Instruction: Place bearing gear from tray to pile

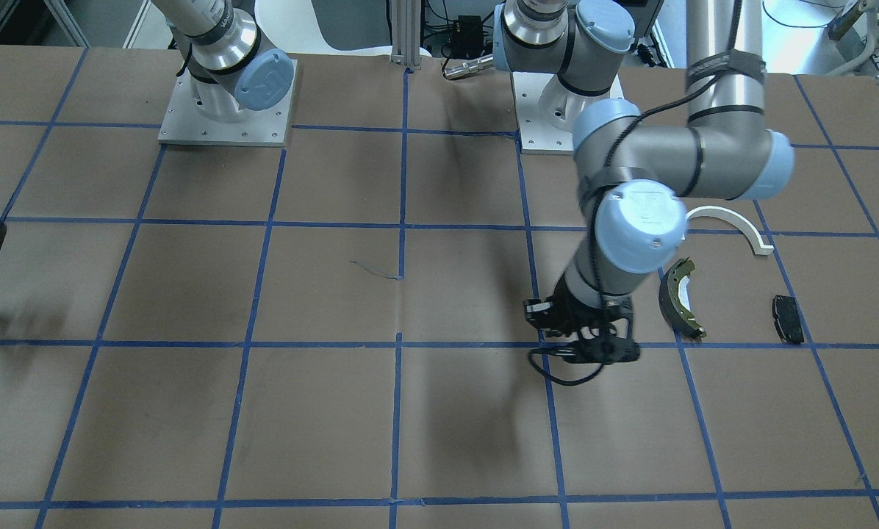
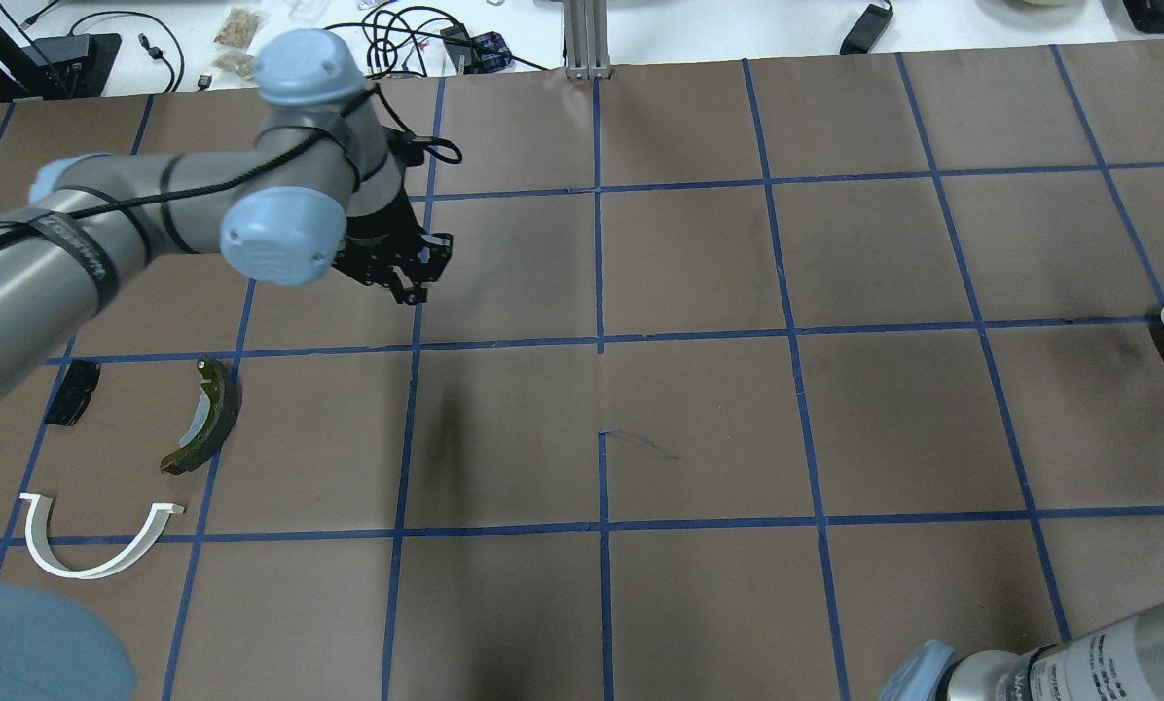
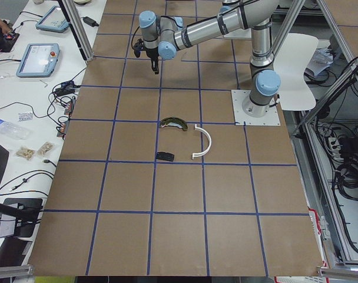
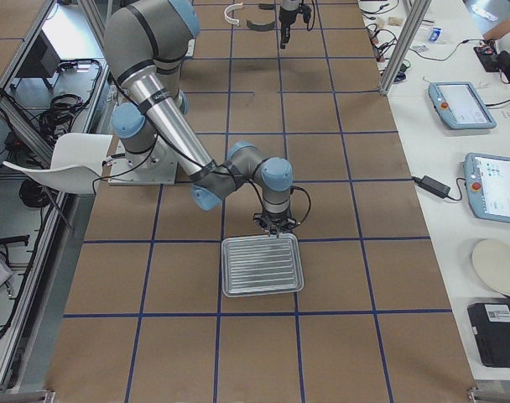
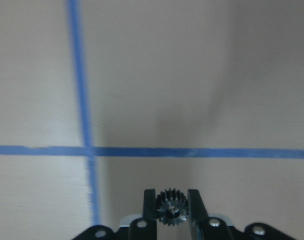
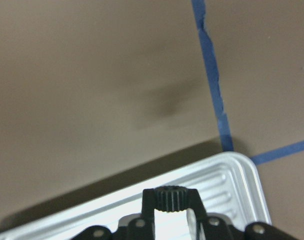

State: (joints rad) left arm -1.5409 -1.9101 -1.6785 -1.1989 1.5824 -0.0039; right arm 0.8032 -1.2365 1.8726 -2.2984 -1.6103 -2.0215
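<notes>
The left gripper (image 5: pixel 172 198) is closed narrowly on the bearing gear (image 5: pixel 172 210), its two fingers pinching the toothed rim from either side. It hangs raised above the brown table paper (image 5: pixel 202 75), with a crossing of blue tape lines (image 5: pixel 90 150) ahead of and below the fingertips. So the pick looks done and the carry only begun.

The pile is not yet under this gripper. The brake shoe (image 1: pixel 677 300) lies nearest, off to the gripper's side towards the robot's left; the black pad (image 1: pixel 788 318) is further out the same way, and the white half-ring bracket (image 1: pixel 737 219) lies beyond the shoe, back towards the robot's base. What is left, as I judge it, is a move sideways to those parts, a descent and a release.

Far off on the gripper's other side, the right gripper (image 6: pixel 170 201) is likewise clamped on a second gear (image 6: pixel 169 193), held above the near rim of the tray (image 6: pixel 227 182), so another transfer seems to be waiting
</notes>
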